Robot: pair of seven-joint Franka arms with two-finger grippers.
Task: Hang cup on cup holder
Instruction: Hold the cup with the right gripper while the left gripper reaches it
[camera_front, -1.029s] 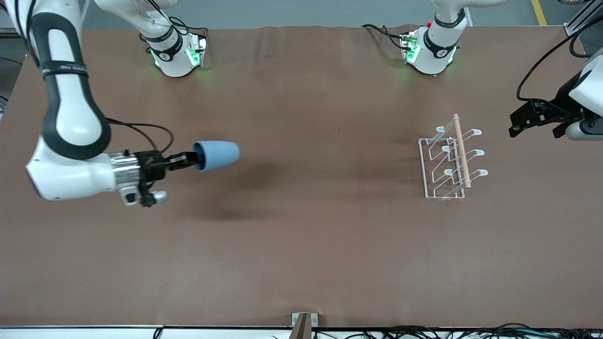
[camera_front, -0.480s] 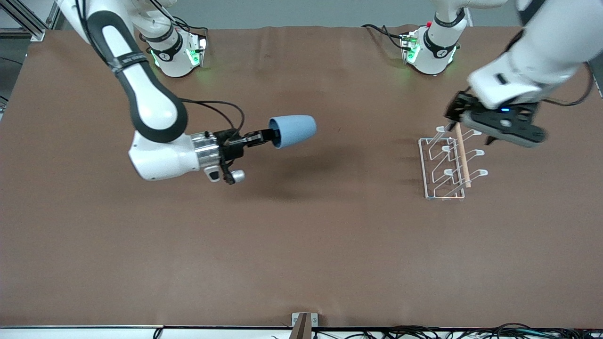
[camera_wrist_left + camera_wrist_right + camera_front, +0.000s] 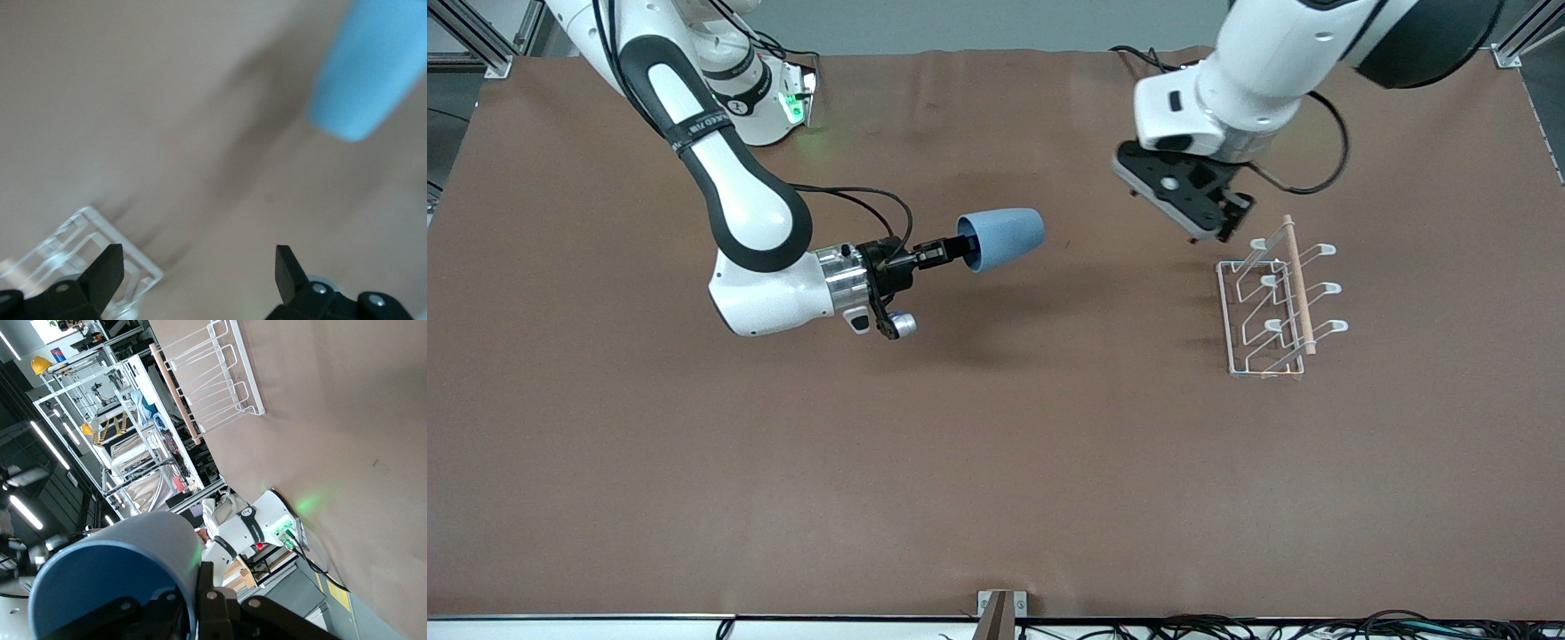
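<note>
The light-blue cup (image 3: 1005,238) hangs on its side over the middle of the table, its closed end turned toward the cup holder. My right gripper (image 3: 951,253) is shut on its rim, one finger inside and one outside, as the right wrist view shows the cup (image 3: 113,573) and gripper (image 3: 193,607). The white wire cup holder (image 3: 1276,302) with its wooden rod stands toward the left arm's end of the table. My left gripper (image 3: 1214,229) hovers open and empty just beside the rack. From the left wrist, the gripper (image 3: 200,267) looks past the rack's corner (image 3: 87,243) toward the cup (image 3: 370,73).
Brown mat (image 3: 996,444) covers the table. The right arm's base (image 3: 760,98) stands at the table edge farthest from the front camera. A small metal bracket (image 3: 1000,609) and cables lie along the edge nearest that camera.
The left arm swung in from the table's end, passed over the rack and now hovers at its side toward the middle. The right arm carried the cup closer to the rack.
</note>
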